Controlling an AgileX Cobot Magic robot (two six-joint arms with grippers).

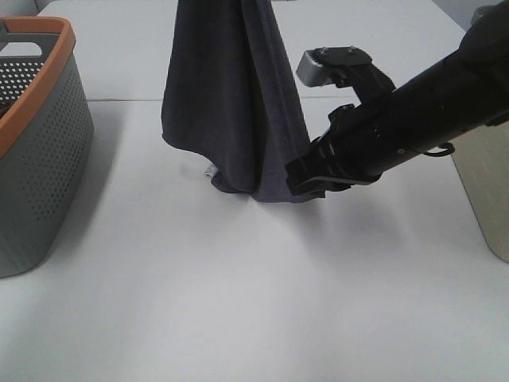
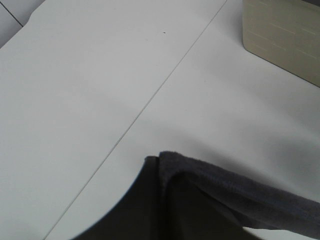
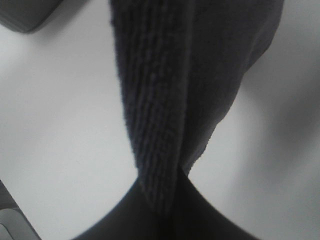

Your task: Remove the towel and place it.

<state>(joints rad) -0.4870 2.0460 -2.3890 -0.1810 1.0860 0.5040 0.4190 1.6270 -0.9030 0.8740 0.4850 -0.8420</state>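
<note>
I have the towel (image 1: 231, 95) hanging upright to the right of the basket (image 1: 40, 143), top pinched in my closed left end effector (image 2: 150, 172), lower corner in the closed right end effector (image 1: 306, 179).

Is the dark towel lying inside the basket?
No, the towel hangs above the white table, apart from the basket standing at the left.

The towel (image 1: 231, 103) hangs at upper centre, lower edge above the table (image 1: 238, 318). The basket (image 1: 40, 143) stands far left, the right gripper (image 1: 306, 181) at the towel's lower right.
</note>
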